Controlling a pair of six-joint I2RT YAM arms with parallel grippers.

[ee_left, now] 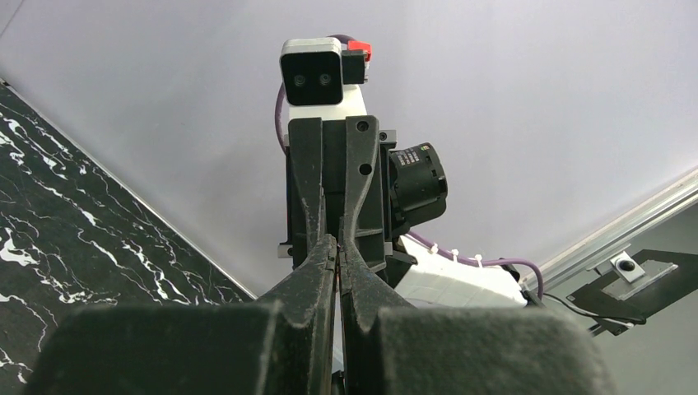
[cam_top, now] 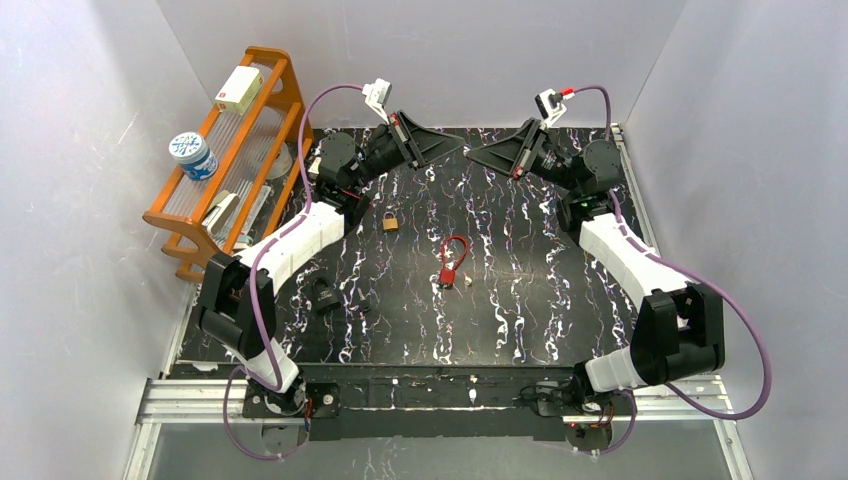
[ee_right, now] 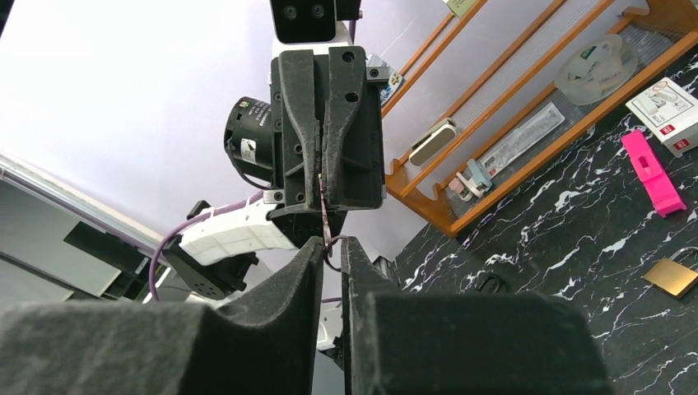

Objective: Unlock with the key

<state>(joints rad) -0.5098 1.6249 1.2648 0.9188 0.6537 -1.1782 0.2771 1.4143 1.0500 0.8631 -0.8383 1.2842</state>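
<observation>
The key (ee_right: pixel 323 206) is off the table, up in the air over the far edge, where the two grippers meet tip to tip. In the right wrist view it shows only as a thin dark strip with a small ring at its lower end, lying along the seam of the left gripper's (cam_top: pixel 455 148) closed fingers. It looks pinched there, though the edge-on view is poor. The right gripper (cam_top: pixel 475 153) has its fingers drawn together with only a slit between them, and the key's ring sits right at that slit. Whether they grip the key too I cannot tell.

No lock is near the key. The brass padlock (cam_top: pixel 390 221) lies flat on the table (cam_top: pixel 520 300), below and in front of the left gripper. A black padlock (cam_top: pixel 325 293) lies nearer the left arm's base, and a red cable lock (cam_top: pixel 453 262) sits about mid-table between the arms. A wooden shelf (cam_top: pixel 280 75) stands along the left side.

As for progress, the key is picked up and held aloft, and that is about all. No lock is held or steadied, the key is in no keyhole, and no shackle looks open. Picking a lock, lining the key up with it, inserting and turning all remain.
</observation>
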